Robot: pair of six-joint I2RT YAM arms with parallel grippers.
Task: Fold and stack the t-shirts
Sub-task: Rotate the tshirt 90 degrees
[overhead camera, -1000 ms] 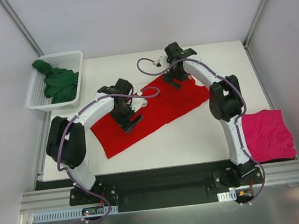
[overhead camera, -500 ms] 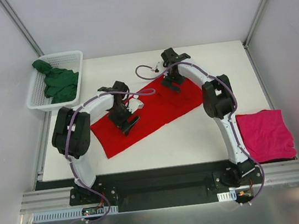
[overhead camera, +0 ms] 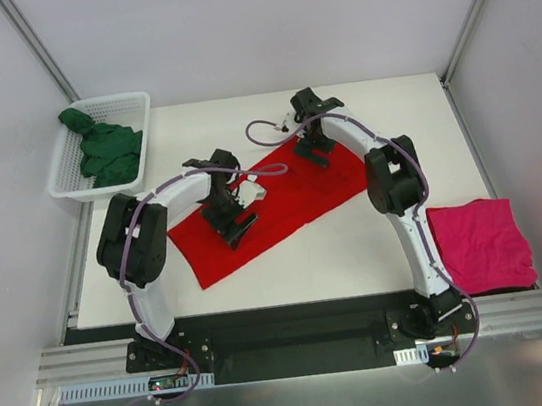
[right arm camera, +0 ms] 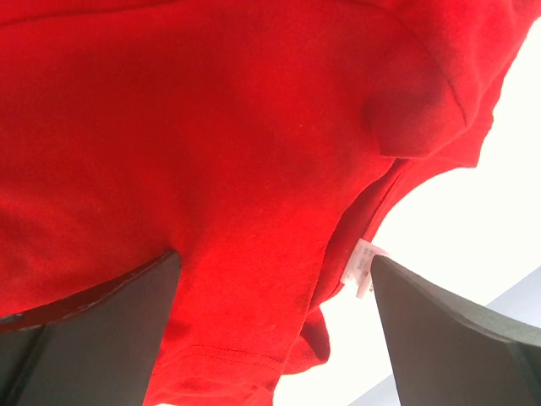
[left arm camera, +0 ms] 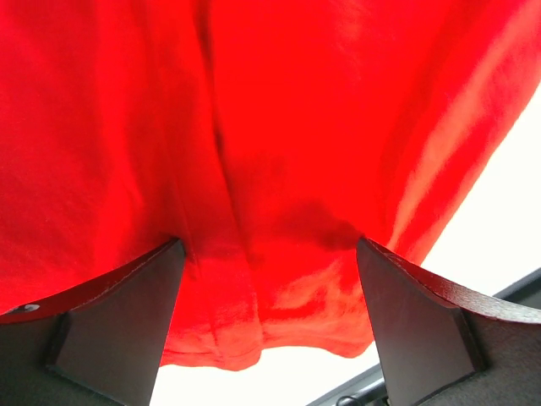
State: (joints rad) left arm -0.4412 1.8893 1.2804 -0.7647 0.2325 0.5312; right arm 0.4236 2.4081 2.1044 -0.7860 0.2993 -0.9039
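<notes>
A bright red t-shirt (overhead camera: 290, 195) lies spread out flat across the middle of the table. My left gripper (overhead camera: 233, 228) stands open just over its near-left part. In the left wrist view, red cloth (left arm camera: 279, 152) fills the gap of the left gripper (left arm camera: 270, 296), with the hem below. My right gripper (overhead camera: 315, 152) hovers open over the shirt's far edge. There the right gripper (right arm camera: 275, 296) straddles the collar, whose white label (right arm camera: 363, 267) shows. A magenta-pink t-shirt (overhead camera: 483, 244) lies folded at the right. A dark green t-shirt (overhead camera: 105, 152) is bunched in the basket.
The white mesh basket (overhead camera: 116, 100) sits at the table's far left corner. The white table (overhead camera: 357, 241) is walled by pale panels on three sides. A black rail with both arm bases runs along the near edge.
Both arms have come down slightly, and the red shirt's right end has shifted left. Both grippers stay open.
</notes>
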